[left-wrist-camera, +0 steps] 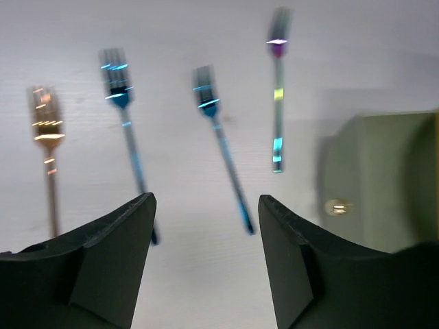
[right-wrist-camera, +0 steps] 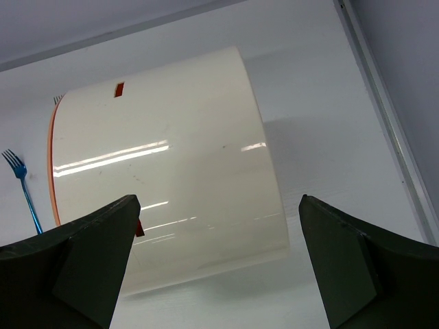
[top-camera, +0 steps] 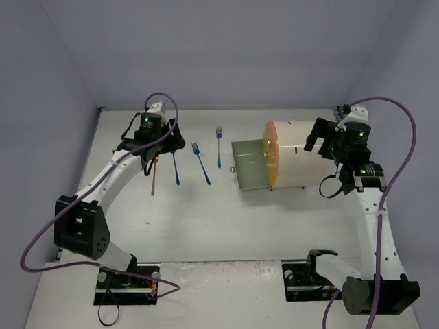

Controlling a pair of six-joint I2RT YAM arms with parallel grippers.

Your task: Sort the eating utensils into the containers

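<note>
The left tool (left-wrist-camera: pixel 206 202) was released, jaws apart with nothing between them, hanging well above the row of forks at the far left of the tabletop (top-camera: pixel 206 226). From its own camera you could see four forks lying flat, tines pointing away from the arms. A gold fork (left-wrist-camera: pixel 48 137) was on the left, then a blue fork (left-wrist-camera: pixel 127 123), then a second blue fork (left-wrist-camera: pixel 219 137) lying a bit slanted. Last was a purple-tipped fork (left-wrist-camera: pixel 277 103), sitting further back than the others. None of them touched each other or the tool.

To the right of the forks was the white cabinet (right-wrist-camera: pixel 164 178), a fat cylinder on its side with its round orange front (top-camera: pixel 272 154) facing them. One drawer (top-camera: pixel 248 164) was pulled out toward the forks. It looked greenish from above, with a small gold knob (left-wrist-camera: pixel 336 205) on its face. I couldn't tell if anything was in it.

The right tool (right-wrist-camera: pixel 219 200) was wide open too, gripping nothing. It sat just behind the cabinet's back end, looking down along the white shell.
</note>
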